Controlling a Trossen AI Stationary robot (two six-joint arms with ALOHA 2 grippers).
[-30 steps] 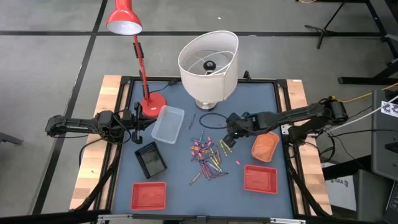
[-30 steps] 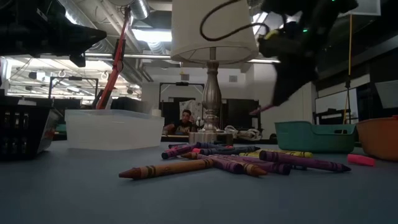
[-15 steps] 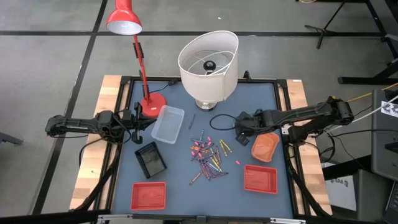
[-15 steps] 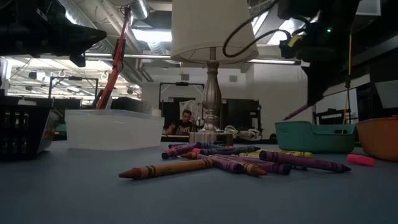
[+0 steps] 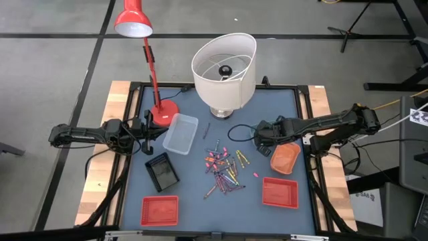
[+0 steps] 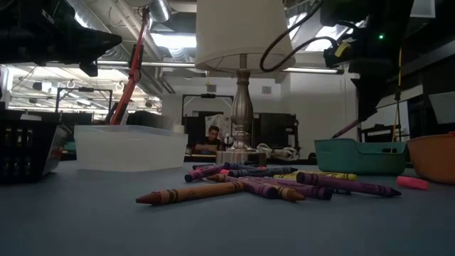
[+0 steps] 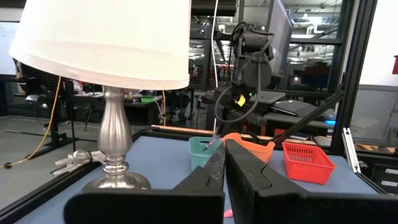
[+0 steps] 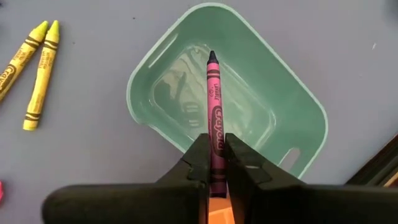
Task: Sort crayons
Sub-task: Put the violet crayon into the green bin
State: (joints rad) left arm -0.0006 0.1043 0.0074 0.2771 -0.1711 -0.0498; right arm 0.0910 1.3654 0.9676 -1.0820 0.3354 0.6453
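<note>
Above teal bin (image 8: 230, 106), at 3 o'clock of table, your right gripper (image 8: 216, 163) pinches magenta crayon (image 8: 215, 118), not dropped yet. Crayon pile (image 5: 224, 169) at table centre mostly unsorted. Left gripper (image 7: 225, 163) pressed together, parked at 9 o'clock.

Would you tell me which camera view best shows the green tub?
The right wrist view: the green tub fills it, interior visible. The low view shows its side, the left wrist view a distant corner; in the high view the arm hides it.
</note>
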